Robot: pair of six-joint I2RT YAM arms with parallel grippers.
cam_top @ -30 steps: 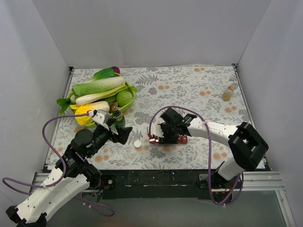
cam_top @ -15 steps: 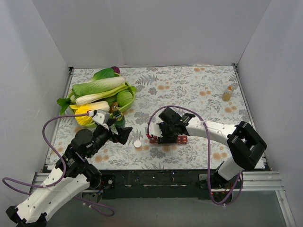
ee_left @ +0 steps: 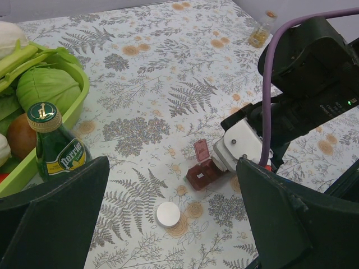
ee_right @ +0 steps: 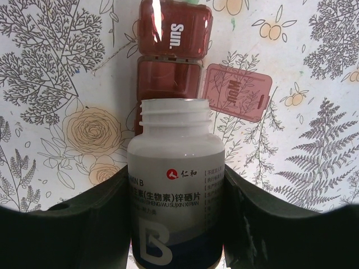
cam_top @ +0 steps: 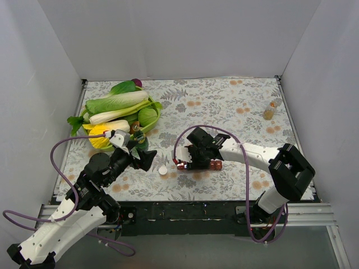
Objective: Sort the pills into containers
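The containers (ee_right: 174, 33), a dark red-brown strip, lie on the flowered table (cam_top: 235, 106). The end compartment, marked "Sun.", is closed. The compartment beside it stands open, its lid (ee_right: 236, 92) flipped to the side. My right gripper (ee_right: 175, 179) is shut on an uncapped grey-white pill bottle (ee_right: 175, 168), whose mouth sits over the open compartment. From above, that gripper (cam_top: 193, 157) covers the middle of the containers (cam_top: 215, 164). The bottle's white cap (ee_left: 168, 214) lies loose on the cloth. My left gripper (ee_left: 171, 190) hangs open to the left of the cap. No pills show in any view.
A green basket (cam_top: 155, 110) of vegetables stands at the back left, with a green glass bottle (ee_left: 56, 148) upright beside it. A small amber bottle (cam_top: 270, 111) is at the far right edge. White walls close in three sides.
My right gripper has edged slightly left with the bottle, over the strip. The left arm and the cap have not moved.
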